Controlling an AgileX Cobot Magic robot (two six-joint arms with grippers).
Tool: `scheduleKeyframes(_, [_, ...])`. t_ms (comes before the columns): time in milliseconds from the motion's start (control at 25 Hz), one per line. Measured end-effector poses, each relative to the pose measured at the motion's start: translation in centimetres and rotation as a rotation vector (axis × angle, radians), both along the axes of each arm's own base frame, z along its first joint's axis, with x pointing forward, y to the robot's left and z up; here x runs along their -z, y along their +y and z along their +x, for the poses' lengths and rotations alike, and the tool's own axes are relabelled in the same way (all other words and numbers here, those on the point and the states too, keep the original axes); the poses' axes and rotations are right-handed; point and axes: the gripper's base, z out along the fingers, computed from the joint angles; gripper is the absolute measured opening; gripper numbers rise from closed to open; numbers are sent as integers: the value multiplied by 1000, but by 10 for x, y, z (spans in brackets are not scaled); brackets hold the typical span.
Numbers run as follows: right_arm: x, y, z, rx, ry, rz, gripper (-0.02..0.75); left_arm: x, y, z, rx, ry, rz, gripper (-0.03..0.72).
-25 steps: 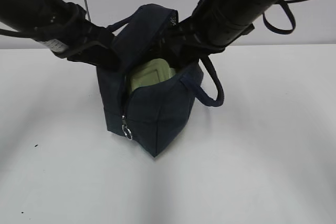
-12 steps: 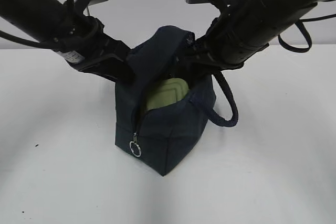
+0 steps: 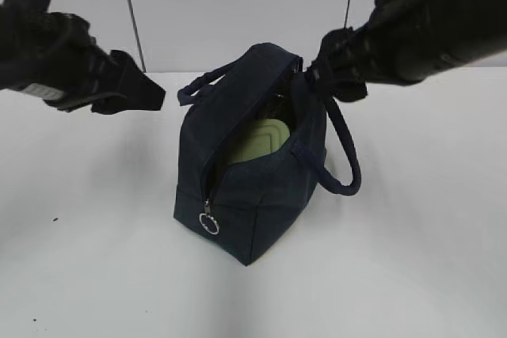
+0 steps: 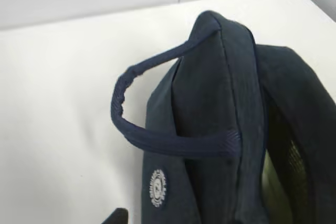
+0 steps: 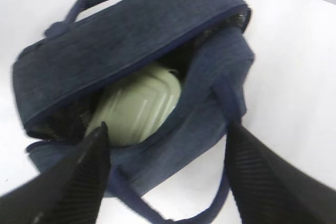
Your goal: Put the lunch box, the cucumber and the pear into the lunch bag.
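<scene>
The navy lunch bag (image 3: 261, 187) stands open on the white table, its ring pull (image 3: 209, 224) low on the near corner. The lunch box, seen by its pale green lid (image 3: 261, 142), lies inside the bag; it also shows in the right wrist view (image 5: 139, 108). The cucumber and the pear are not in view. My left gripper (image 3: 149, 94) hangs left of the bag, apart from it; only one fingertip (image 4: 118, 216) shows beside the bag's handle (image 4: 157, 141). My right gripper (image 5: 168, 127) is wide open and empty above the bag's mouth, at the bag's upper right (image 3: 323, 69).
The white table (image 3: 412, 259) lies around the bag. A looped handle (image 3: 347, 165) hangs off the bag's right side. Thin dark seams run down the wall behind.
Both grippers have let go of the bag's rim and drawn back, the left one to the left, the right one up and to the right. The bag stays where it stood.
</scene>
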Motion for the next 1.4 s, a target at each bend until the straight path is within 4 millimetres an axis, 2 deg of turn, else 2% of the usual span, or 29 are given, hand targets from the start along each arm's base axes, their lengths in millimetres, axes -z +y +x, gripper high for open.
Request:
scheduleKeyframes(120, [12, 7, -35, -89, -74, 33, 516, 2, 12, -28, -41, -125, 6, 351])
scheduleKeyframes(280, [32, 13, -77, -197, -145, 99, 507, 14, 27, -55, -87, -185, 24, 351])
scheduleKeyframes(360, [41, 14, -88, -220, -160, 128, 503, 22, 31, -63, -94, -182, 37, 351])
scheduleKeyframes(440, [61, 15, -102, -250, -165, 157, 491, 27, 34, -68, -90, -183, 51, 351])
scheduleKeyframes(640, [97, 16, -119, -284, -155, 179, 462, 37, 40, -78, -96, -202, 83, 351])
scheduleKeyframes(880, [131, 32, -107, -308, -166, 173, 458, 40, 41, -79, -107, -198, 80, 351])
scheduleKeyframes(1120, [174, 58, -83, -308, -115, 141, 456, 40, 40, -80, -121, -179, 51, 351])
scheduleKeyframes(1400, [193, 89, -56, -286, -102, 164, 450, 39, 40, -80, -133, -165, 29, 351])
